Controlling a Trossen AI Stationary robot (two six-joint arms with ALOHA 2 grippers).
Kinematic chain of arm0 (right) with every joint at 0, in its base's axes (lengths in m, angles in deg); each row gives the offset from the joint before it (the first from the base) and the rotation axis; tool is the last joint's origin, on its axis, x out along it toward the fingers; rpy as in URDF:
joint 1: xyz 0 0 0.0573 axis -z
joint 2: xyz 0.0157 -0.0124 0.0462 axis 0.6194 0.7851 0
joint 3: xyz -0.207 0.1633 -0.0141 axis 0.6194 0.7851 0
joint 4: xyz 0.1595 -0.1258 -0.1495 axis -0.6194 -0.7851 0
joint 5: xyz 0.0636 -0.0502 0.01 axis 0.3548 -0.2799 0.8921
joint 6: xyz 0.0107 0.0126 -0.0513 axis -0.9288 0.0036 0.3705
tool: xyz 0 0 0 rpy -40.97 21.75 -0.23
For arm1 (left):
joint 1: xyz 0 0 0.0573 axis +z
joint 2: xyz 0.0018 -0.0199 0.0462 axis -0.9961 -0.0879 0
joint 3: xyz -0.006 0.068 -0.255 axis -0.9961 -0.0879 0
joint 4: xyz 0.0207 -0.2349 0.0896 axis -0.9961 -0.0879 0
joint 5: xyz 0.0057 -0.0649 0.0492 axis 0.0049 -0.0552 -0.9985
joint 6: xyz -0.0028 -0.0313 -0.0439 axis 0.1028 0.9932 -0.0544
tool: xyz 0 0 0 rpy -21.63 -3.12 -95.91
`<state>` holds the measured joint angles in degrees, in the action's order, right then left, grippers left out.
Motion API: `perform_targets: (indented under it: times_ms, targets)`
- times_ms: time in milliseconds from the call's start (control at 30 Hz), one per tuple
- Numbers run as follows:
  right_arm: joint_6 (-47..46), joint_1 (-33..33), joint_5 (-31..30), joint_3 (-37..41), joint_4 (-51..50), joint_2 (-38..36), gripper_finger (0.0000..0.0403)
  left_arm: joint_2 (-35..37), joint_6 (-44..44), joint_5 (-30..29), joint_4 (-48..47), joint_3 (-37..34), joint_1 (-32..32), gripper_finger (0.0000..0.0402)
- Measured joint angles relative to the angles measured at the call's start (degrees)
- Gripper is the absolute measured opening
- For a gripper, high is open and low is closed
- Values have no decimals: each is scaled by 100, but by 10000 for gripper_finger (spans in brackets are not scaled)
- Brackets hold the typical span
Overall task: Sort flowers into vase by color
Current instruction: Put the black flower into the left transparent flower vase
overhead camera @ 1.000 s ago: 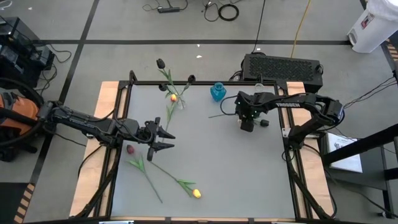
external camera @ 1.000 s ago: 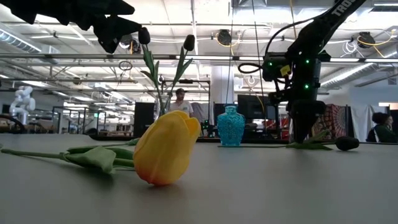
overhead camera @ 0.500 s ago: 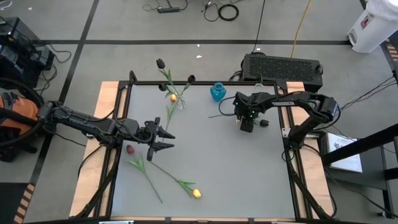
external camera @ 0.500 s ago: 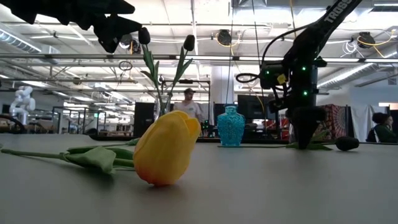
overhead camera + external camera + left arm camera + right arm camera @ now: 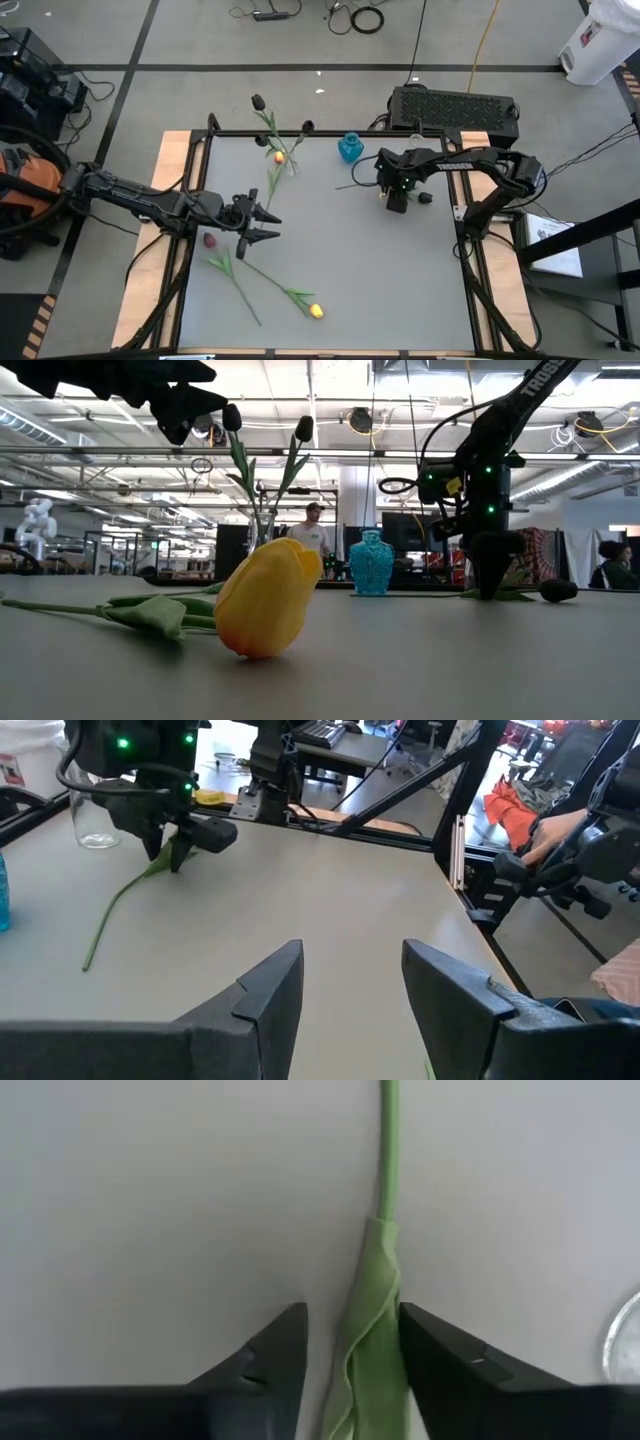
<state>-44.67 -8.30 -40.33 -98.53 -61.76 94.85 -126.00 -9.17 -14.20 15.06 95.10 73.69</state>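
A black tulip (image 5: 357, 185) lies flat on the table at the far right, its head (image 5: 558, 590) toward the right edge. My right gripper (image 5: 352, 1312) points down over it, open, with a finger on each side of the leafy part of the stem (image 5: 368, 1342). My left gripper (image 5: 268, 225) hovers open at the left, above a dark red tulip (image 5: 210, 240). A yellow tulip (image 5: 315, 311) lies near the front edge. Two black tulips stand in a clear vase (image 5: 262, 525). A blue vase (image 5: 349, 148) stands at the far edge. My right gripper comes from above, its fingers across the stem. One finger's inner side (image 5: 412, 1332) is right at the leaf's edge (image 5: 392, 1330); I cannot tell whether it touches. The other finger (image 5: 285, 1342) stands clear of the leaf. The flower lies flat on the table.
Another yellow tulip (image 5: 279, 157) lies or leans by the clear vase at the far left. An empty clear glass (image 5: 95, 820) stands at the far right corner. The table's middle (image 5: 340, 250) is bare. A person stands in the room beyond the table.
My right gripper has sunk a little toward the black tulip's stem and tipped slightly, and is now closing. The flower has stayed where it was.
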Motion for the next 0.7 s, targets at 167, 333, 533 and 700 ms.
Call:
perform_targets:
  times_ms: [167,333,533,700]
  targets:
    - [0,0,37,0,-141,4,90,0,0,0,-2,0,0,178]
    - [0,0,0,5,-265,5,35,0,0,0,-8,0,0,178]
    - [-63,0,-45,5,-353,9,7,0,2,0,-9,0,0,178]
    - [-116,-15,-70,5,-410,9,3,0,2,0,-9,0,0,178]
